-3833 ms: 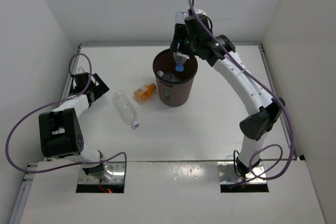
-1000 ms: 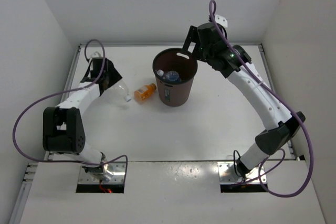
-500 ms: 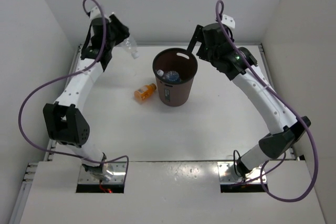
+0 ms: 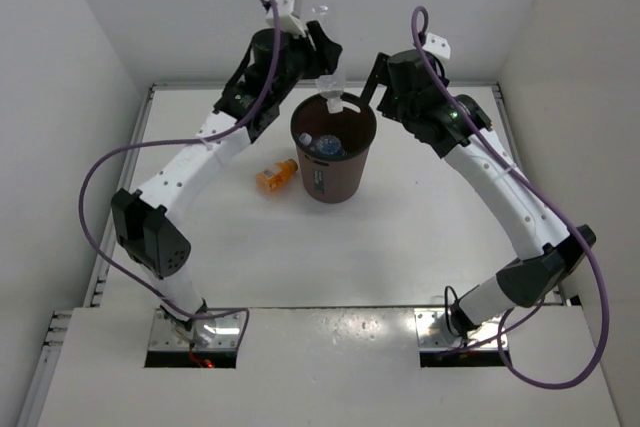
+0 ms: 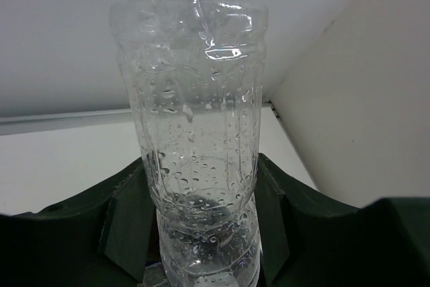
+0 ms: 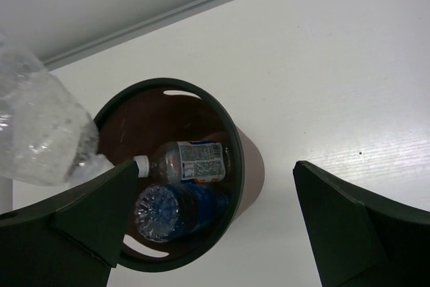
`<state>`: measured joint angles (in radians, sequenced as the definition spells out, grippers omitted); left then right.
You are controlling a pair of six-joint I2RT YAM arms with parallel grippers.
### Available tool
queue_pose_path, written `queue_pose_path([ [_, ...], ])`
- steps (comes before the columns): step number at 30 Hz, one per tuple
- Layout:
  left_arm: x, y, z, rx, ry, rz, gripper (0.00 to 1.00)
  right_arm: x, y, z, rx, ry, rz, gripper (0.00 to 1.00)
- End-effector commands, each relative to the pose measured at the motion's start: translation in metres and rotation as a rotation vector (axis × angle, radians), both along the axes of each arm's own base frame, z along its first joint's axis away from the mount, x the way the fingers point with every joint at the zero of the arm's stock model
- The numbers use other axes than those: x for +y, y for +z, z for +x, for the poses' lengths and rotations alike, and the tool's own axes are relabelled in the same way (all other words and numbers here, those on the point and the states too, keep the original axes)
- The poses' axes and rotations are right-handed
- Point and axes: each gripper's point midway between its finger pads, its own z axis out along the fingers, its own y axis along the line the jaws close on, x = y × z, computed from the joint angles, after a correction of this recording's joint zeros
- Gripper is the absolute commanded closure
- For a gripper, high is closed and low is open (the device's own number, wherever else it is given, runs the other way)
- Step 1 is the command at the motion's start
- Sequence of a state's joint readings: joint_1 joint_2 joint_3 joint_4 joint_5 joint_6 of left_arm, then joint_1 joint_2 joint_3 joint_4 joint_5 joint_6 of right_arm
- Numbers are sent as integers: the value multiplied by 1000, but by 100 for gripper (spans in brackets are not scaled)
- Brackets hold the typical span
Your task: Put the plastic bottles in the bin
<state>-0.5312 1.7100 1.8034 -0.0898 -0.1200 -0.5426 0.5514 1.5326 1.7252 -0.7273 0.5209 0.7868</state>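
Bottles (image 6: 191,160) x2 in bin (image 4: 342,183), 1 clear (image 5: 195,132) held, 1 orange (image 4: 276,176) out

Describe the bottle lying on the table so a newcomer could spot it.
Find the dark brown bin on the white table. Just left of it in the top view, the orange bottle lies on its side. It alone is orange, and neither binned nor held.

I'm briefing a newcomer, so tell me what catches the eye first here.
A clear bottle, clamped in the left jaws, hangs neck-down over the brown bin. Inside lie a blue-labelled bottle and a white-labelled bottle. An orange bottle lies on the table to the bin's left.
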Motion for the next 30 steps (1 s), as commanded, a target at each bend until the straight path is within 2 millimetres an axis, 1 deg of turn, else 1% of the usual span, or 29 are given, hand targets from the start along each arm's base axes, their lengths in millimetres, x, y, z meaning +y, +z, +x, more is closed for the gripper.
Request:
queue_pose_path([
  [1,-22,7,-6,-66,-32,42,74,-8,20,0,-61,-28,33,0],
  [2,-26,4,-1,-67,-32,42,74,-8,20,0,-61,-28,33,0],
  [3,-33,-2,-1,-58,-34,47,74,-8,20,0,-61,-28,33,0],
  [4,-41,-2,-4,-62,-35,57,74,-11,24,-2,-72,-36,35,0],
  [5,-48,-9,-3,-64,-46,74,73,-11,24,-2,-72,-36,35,0],
  [6,-52,-9,-6,-64,-47,74,71,-13,26,-5,-72,-36,35,0],
  [7,-61,-17,-7,-56,-57,92,71,-15,27,-5,-76,-48,29,0],
  [8,-58,-15,-5,-64,-35,86,69,-18,31,-7,-88,-59,29,0],
  [9,-62,-15,-8,-64,-44,86,69,-21,35,-11,-93,-59,33,0],
  [10,-63,-18,-5,-62,-35,87,68,-27,40,-12,-108,-83,26,0],
  [11,-66,-16,-6,-69,-33,81,68,-30,44,-14,-118,-93,27,0],
  [12,-66,-20,-6,-62,-34,87,67,-33,48,-16,-130,-101,29,0],
  [13,-66,-18,-6,-74,-33,91,64,-40,56,-20,-153,-129,40,0],
  [14,-66,-26,-5,-74,-33,110,63,-43,57,-23,-158,-139,37,0],
  [16,-66,-30,-4,-75,-33,120,58,-49,62,-26,-178,-155,41,0],
  [17,-66,-38,-4,-64,-34,129,56,-51,68,-27,-195,-166,47,0],
  [18,-67,-44,-3,-57,-35,134,42,-53,72,-30,-205,-166,54,0],
  [19,-66,-44,-5,-54,-35,126,26,-55,69,-30,-200,-174,46,0],
  [20,-65,-46,-4,-53,-26,126,4,-56,72,-32,-207,-174,51,0],
  [21,-63,-46,-3,-52,-17,126,0,-56,72,-32,-208,-174,51,0],
  [23,-63,-46,-3,-57,-16,137,0,-56,72,-32,-208,-174,51,0],
  [24,-59,-46,-1,-60,3,148,0,-56,72,-32,-208,-174,51,0],
  [25,-55,-41,-2,-72,18,155,0,-56,72,-32,-208,-174,51,0],
  [26,-53,-41,-1,-70,33,156,0,-56,68,-32,-200,-174,46,0],
  [28,-44,-34,1,-94,75,174,0,-59,68,-31,-200,-183,45,0],
  [30,-24,-24,11,-107,146,173,0,-59,68,-31,-200,-183,45,0],
])
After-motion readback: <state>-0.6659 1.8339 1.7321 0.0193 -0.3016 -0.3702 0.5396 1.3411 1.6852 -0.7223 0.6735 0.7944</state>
